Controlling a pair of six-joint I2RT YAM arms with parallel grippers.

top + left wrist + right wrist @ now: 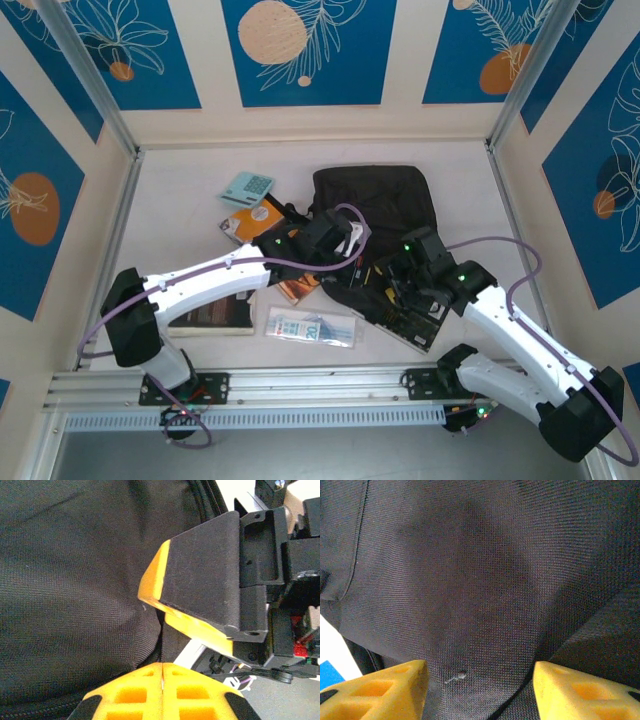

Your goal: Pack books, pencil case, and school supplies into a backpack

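Black backpack (380,205), one; pencil case (311,326), one

we note: large black fabric backpack (378,205) mid-table; left gripper (338,240) and right gripper (402,275) at its near edge. small teal grid-patterned square (247,187), orange-covered book (252,222) lie left of it. brown-black book (212,316), long white-blue pouch (312,326) near front edge.

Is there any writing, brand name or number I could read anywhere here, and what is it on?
No text here is readable except the number 20 on the pencil case.
pencil case: blue print with the number 20, the rest too small and blurred to read.
teal square: a grid pattern, no legible text.
orange book: any title on the cover is too small to read.
backpack: plain black fabric, no label seen.
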